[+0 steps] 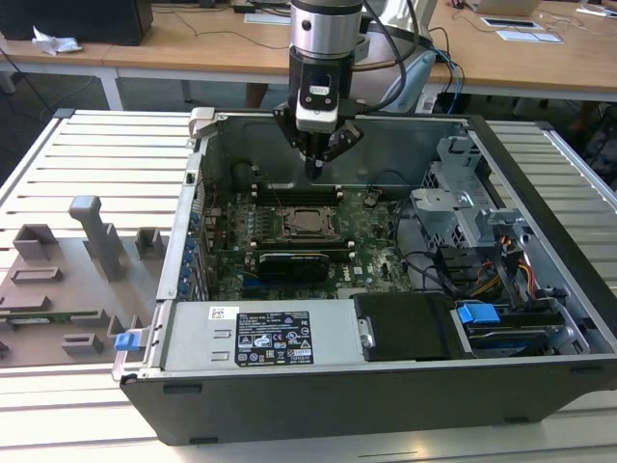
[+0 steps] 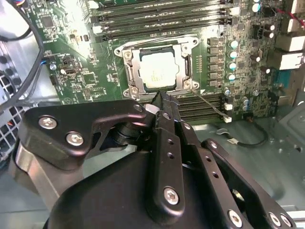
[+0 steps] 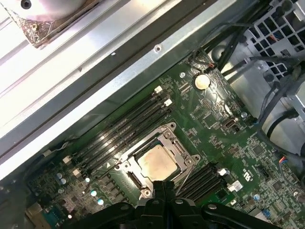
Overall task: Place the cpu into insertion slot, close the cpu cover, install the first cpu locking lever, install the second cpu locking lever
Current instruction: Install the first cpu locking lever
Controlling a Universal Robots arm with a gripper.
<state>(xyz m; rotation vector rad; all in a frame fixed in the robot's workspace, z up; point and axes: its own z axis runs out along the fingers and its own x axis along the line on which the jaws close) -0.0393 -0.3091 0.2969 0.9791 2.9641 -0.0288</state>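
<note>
The cpu (image 2: 157,71) lies flat in its socket on the green motherboard, silver top up; it also shows in the exterior view (image 1: 308,222) and the first wrist view (image 3: 156,162). The cpu cover (image 2: 183,64), a silvery frame, lies down around the chip. A thin metal locking lever (image 2: 209,106) sticks out at an angle from one socket corner. My gripper (image 1: 315,170) hangs inside the open computer case, above the socket's far edge. Its black fingers (image 2: 164,112) are pressed together with nothing between them, and the fingertips (image 3: 164,187) sit close to the socket's edge.
A long black card (image 1: 294,262) sits just in front of the socket. The power supply (image 1: 260,338) and a black box (image 1: 405,326) fill the case front. A drive cage (image 1: 463,207) with cables stands at the exterior view's right. A grey fixture board (image 1: 67,280) lies at the left.
</note>
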